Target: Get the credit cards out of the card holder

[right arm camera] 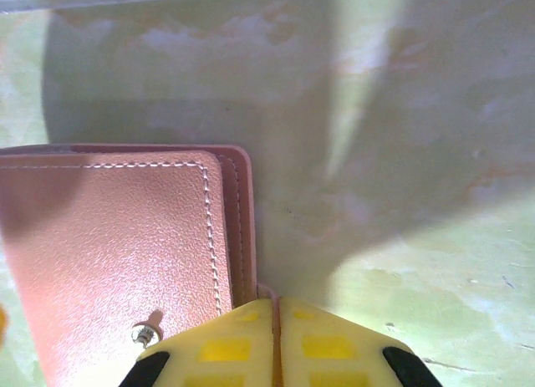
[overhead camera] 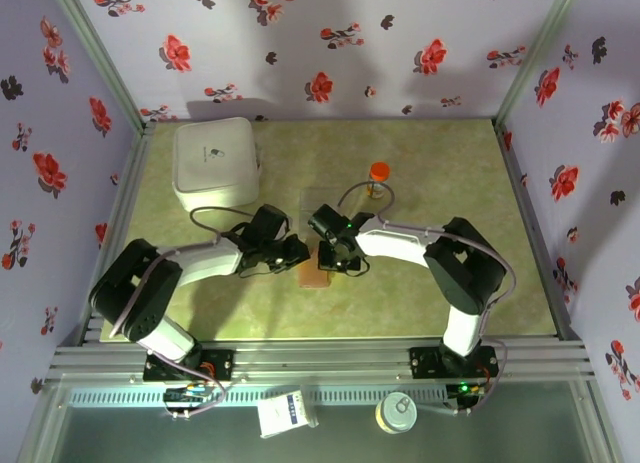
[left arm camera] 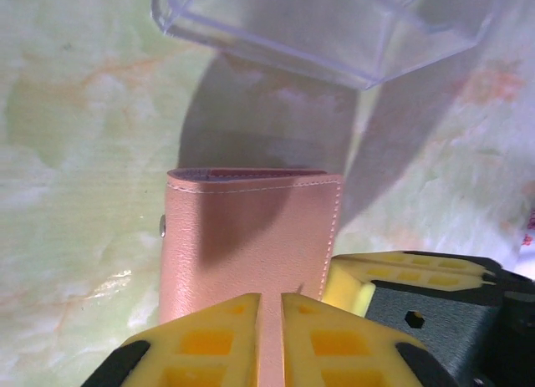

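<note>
At the centre of the top view, the small brown leather-like card holder (overhead camera: 314,275) lies on the pale green marbled table (overhead camera: 450,183), folded shut. The left gripper (overhead camera: 300,255) reaches over to it from the left of the frame and the right gripper (overhead camera: 330,261) from the right, so it sits between the two fingertips and just below them. A large white rounded box (overhead camera: 215,163) stands well apart at the upper left, and a small orange-capped bottle (overhead camera: 379,173) stands above the right arm.

Low in the left wrist view, the left gripper (left arm camera: 270,320) has its yellow fingers nearly closed, empty, above the near edge of the card holder (left arm camera: 251,228), with a strip of brown leather showing between the pads. The rest of the card holder runs up the frame from there. A clear plastic tray (left arm camera: 334,28) lies across the top of the frame, apart from it. A yellow finger (left arm camera: 368,278) of the right gripper sits just beside its lower right edge.

Along the bottom of the right wrist view, the right gripper (right arm camera: 276,337) has its fingers pressed together at the lower right corner of the card holder (right arm camera: 117,245). A thin brown edge runs into the seam between them, so it appears to pinch one leather layer. The card holder fills the lower left, its metal snap (right arm camera: 148,333) just left of the fingers.
</note>
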Controlling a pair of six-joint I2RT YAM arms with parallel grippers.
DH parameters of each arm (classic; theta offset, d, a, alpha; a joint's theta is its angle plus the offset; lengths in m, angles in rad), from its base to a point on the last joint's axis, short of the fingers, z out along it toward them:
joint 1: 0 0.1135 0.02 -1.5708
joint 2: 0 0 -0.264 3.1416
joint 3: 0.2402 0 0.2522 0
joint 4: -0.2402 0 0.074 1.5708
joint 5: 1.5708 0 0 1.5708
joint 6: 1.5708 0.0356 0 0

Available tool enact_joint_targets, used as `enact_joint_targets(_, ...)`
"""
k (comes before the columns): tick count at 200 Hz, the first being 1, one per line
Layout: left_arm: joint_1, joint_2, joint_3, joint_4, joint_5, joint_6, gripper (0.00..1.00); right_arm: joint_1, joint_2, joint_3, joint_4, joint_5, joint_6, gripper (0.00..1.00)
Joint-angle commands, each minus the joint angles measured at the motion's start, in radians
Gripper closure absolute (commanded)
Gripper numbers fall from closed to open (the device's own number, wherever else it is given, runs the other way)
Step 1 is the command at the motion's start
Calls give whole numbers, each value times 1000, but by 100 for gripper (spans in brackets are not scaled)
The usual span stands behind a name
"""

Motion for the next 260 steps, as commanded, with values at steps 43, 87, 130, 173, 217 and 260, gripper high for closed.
enact_joint_targets(43,86,-153,-18,-50,-51,53,86,-8,-99,56,-140,68,-84,93)
enact_joint_targets(87,140,-195,-20,-80,-37,69,86,-4,-84,127,-193,51,-114,94)
enact_joint_targets(130,165,-208,-42,-99,1,80,86,11,-63,195,-213,39,-116,93)
enact_joint_targets(173,173,-218,-68,-98,21,88,86,53,-3,293,-258,20,-133,93)
enact_joint_targets(217,182,-232,-75,-119,29,100,86,86,7,351,-287,31,-146,93)
enact_joint_targets(260,181,-177,-64,-109,49,88,86,81,-36,306,-285,62,-137,93)
